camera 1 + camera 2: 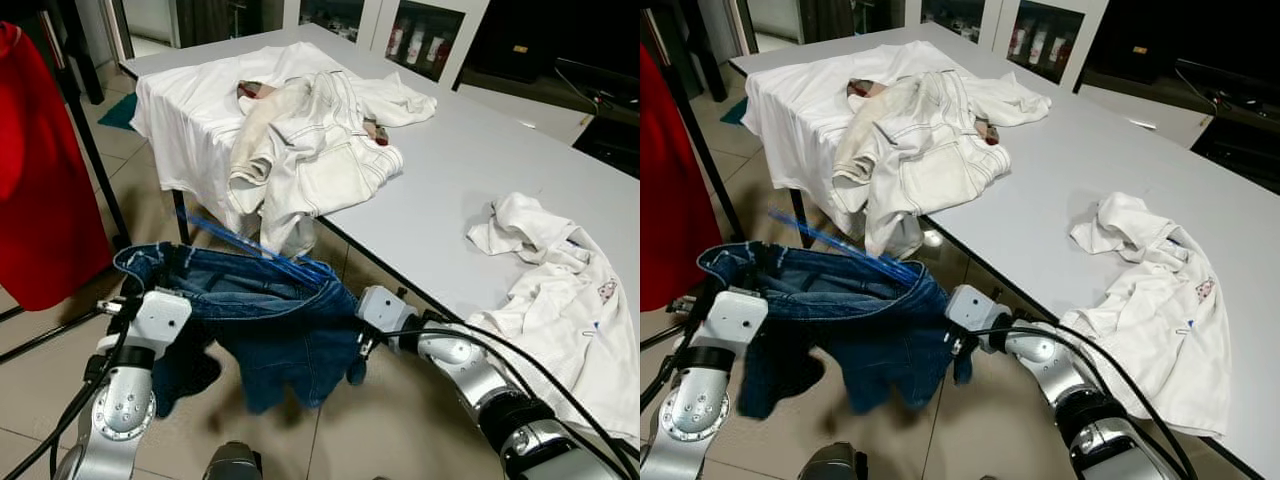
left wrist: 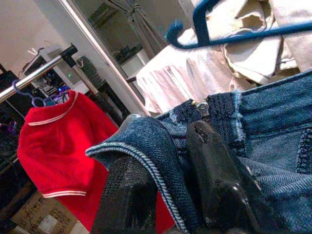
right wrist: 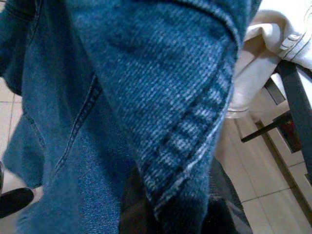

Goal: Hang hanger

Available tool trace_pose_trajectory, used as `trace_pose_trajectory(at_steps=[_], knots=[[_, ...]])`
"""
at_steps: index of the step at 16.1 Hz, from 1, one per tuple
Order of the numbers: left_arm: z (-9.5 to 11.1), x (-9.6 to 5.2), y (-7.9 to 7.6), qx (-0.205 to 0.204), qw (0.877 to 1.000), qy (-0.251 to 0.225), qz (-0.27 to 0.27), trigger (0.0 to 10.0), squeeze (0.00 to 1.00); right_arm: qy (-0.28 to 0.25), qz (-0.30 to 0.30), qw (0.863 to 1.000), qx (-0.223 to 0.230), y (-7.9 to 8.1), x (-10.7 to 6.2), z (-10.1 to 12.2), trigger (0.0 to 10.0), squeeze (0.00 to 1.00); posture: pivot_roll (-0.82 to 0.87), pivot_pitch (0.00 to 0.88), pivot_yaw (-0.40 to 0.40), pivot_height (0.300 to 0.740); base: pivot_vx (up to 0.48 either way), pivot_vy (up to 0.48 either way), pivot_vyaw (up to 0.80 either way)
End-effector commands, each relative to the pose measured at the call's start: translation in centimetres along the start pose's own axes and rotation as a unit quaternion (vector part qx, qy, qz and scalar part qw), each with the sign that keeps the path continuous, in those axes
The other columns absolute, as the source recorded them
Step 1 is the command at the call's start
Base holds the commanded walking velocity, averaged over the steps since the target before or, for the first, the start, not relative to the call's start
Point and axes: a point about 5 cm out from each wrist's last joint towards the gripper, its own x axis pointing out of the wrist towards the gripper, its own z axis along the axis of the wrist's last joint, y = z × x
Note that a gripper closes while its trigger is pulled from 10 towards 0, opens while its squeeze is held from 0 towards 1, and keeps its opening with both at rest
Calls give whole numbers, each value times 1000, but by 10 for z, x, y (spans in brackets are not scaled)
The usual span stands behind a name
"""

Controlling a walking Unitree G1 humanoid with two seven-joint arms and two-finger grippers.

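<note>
You have the left hand [image 2: 165, 195] and right hand [image 3: 180, 204] each clenched on the waistband of the denim shorts [image 1: 265, 320], held beside the bench [image 1: 470, 180], blue hanger [image 1: 255, 250] inside; soft, heavy cloth, so grip the stiff hook

I see coarse, matt blue denim jeans [image 1: 262, 320] – twill ribbing plain up close – on a thin glossy blue plastic hanger [image 1: 262, 252]. My arms [image 1: 125, 400] are brushed silver metal; the tabletop [image 1: 480, 170] is smooth, matt grey.
</note>
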Motion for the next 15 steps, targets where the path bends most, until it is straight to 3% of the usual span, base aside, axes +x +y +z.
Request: trace_pose_trajectory(at_steps=[1,3,5,8,11,14,15], knots=[[-1,-4,1,-17,1000,8,17,10000,0,7,-30,1000,-1,-16,-10,-3,0,0,258,33,-109,710,0,0,0],[-8,-8,-3,-50,998,33,16,10000,0,-11,-25,1000,8,-16,-12,0,0,0,257,34,-108,710,0,0,0],[-14,-9,-1,-54,998,40,15,10000,0,-30,-8,999,12,-15,-16,2,0,0,257,34,-108,710,0,0,0],[-19,5,23,-2,1000,12,10,10000,0,-38,58,998,3,-12,-31,-1,0,0,256,39,-113,710,0,0,0],[-17,17,38,32,999,-20,-2,10000,0,-18,99,995,-22,-12,-38,-5,0,0,250,39,-113,710,0,0,0],[-12,22,40,51,998,-45,-18,10000,0,4,124,992,-40,-9,-40,-9,0,0,250,40,-116,710,0,0,0],[-4,26,39,60,995,-72,-29,10000,0,38,125,990,-54,-10,-39,-13,0,0,249,38,-115,710,0,0,0]])
